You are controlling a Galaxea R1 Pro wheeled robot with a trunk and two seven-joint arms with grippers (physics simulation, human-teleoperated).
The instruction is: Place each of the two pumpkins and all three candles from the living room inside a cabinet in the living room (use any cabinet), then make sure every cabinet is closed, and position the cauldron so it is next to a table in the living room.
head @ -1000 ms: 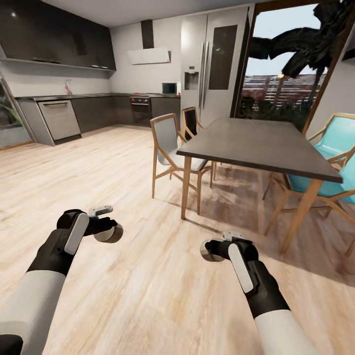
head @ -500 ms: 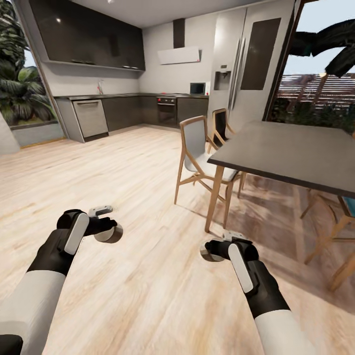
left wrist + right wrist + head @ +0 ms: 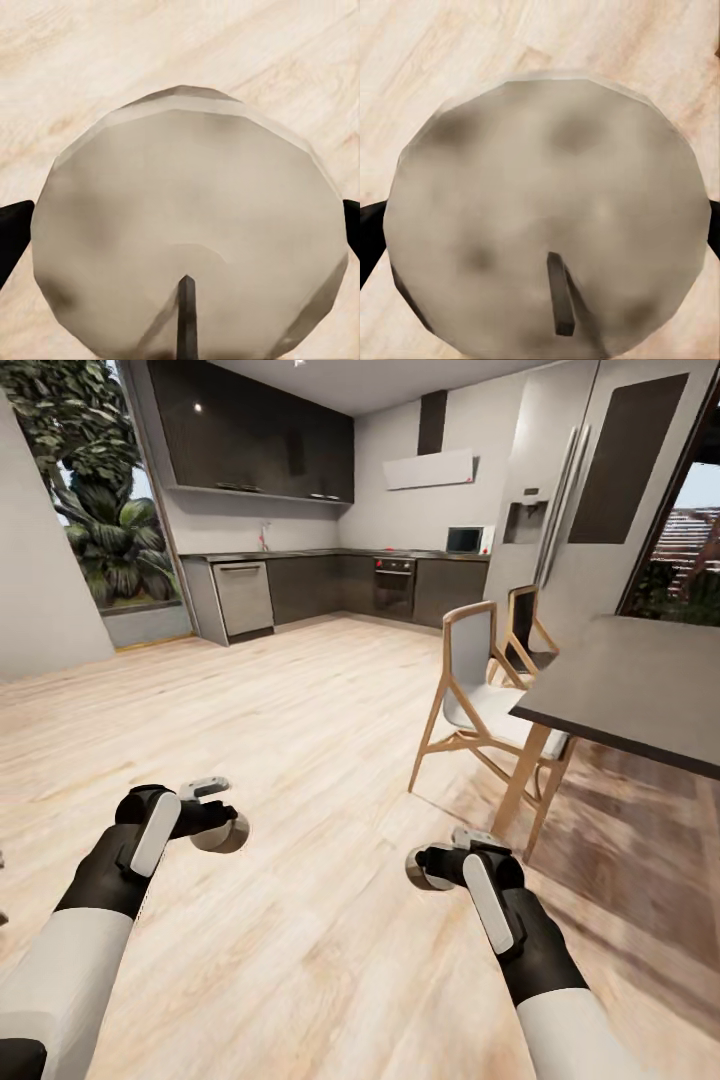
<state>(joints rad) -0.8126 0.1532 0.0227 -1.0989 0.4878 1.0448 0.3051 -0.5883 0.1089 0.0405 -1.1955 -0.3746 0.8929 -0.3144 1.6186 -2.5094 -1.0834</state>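
Observation:
Each hand holds one candle over the wooden floor. My left gripper (image 3: 215, 823) is shut on a stubby beige-grey candle (image 3: 224, 835). The left wrist view looks onto that candle's flat top and dark wick (image 3: 187, 217), with a black finger (image 3: 11, 232) at either side. At the right, my right gripper (image 3: 432, 863) is shut on a second candle (image 3: 418, 870). The right wrist view shows this candle's mottled top (image 3: 547, 210) between the fingers (image 3: 367, 236). The pumpkins, the cabinet and the cauldron are out of view.
A dark dining table (image 3: 640, 690) with wooden legs stands at the right, with two wooden chairs (image 3: 475, 700) beside it. A dark kitchen counter (image 3: 330, 585) and a tall fridge (image 3: 590, 490) line the back wall. A grey wall (image 3: 40, 580) is at the left.
The camera has turned left, so the table and kitchen have slid right in the picture. Both arms keep the same pose, each still holding its candle.

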